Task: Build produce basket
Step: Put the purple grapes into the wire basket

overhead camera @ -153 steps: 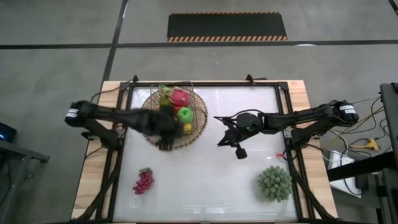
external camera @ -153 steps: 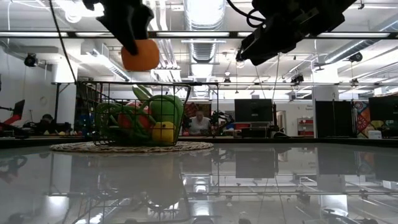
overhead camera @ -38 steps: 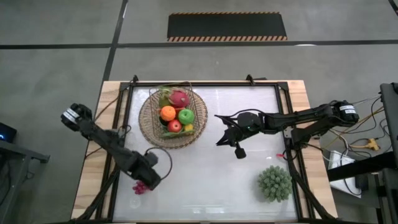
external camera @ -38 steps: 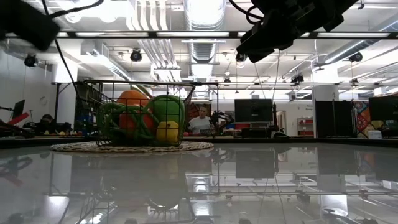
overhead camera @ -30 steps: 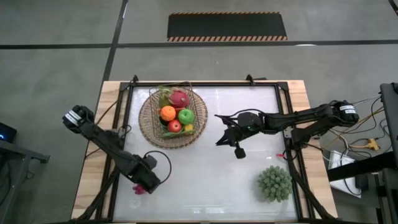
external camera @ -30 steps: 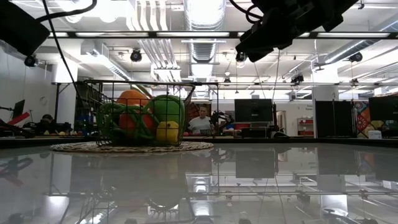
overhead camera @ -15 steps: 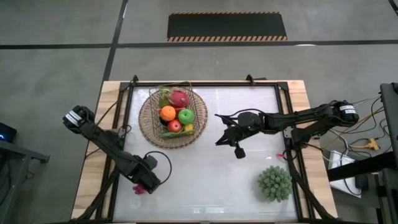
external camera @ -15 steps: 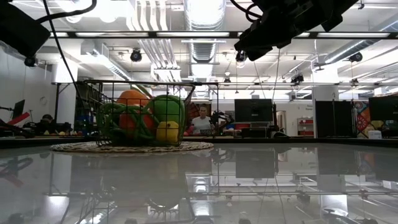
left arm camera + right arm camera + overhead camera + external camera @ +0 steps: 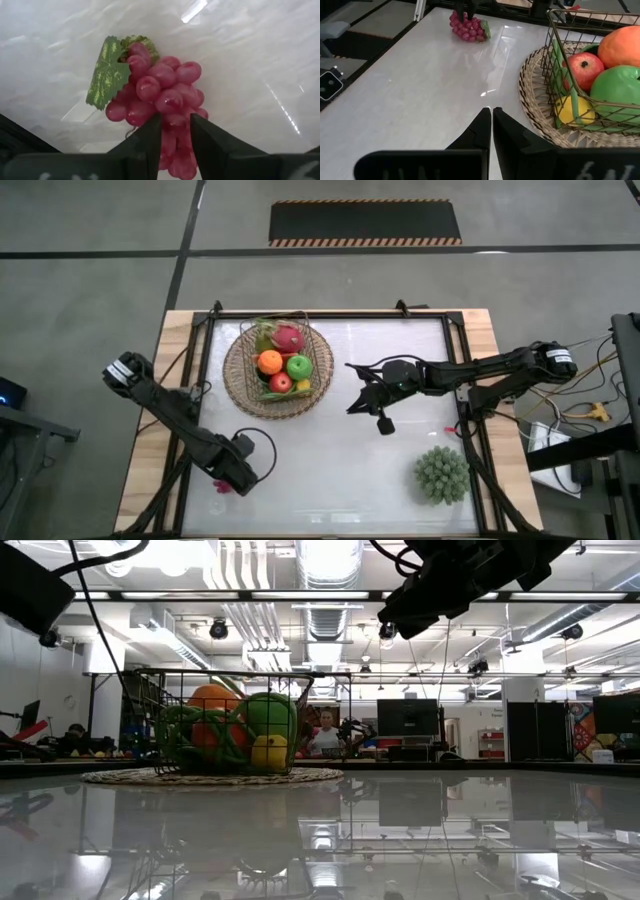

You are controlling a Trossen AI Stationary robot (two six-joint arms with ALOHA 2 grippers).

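Note:
The purple grapes (image 9: pixel 160 92) with a green leaf lie on the white table near its front left (image 9: pixel 221 485). My left gripper (image 9: pixel 175 135) stands over them, closing over the bunch; the right wrist view shows it there too (image 9: pixel 465 10). The basket (image 9: pixel 235 375) stands at the far left of the table with an orange, apples, a lemon, a dragon fruit and green beans in it (image 9: pixel 535 100). My right gripper (image 9: pixel 492 117) hangs shut and empty above the table's middle (image 9: pixel 352 407), to the right of the basket. My left gripper is closing its two fingers over the narrow end of the grape bunch (image 9: pixel 175 122). The fingers come from above, pointing down. The bunch lies on the table, its leaf end away from the fingers.
A large spiky green ball (image 9: pixel 441 474) sits near the front right corner. Dark frame rails (image 9: pixel 200 380) run along the table's edges. Bare white tabletop lies between the grapes, the basket and the ball.
My left gripper has moved down and far across from the basket toward the table's near edge, over the grapes. The grapes have stayed where they were.

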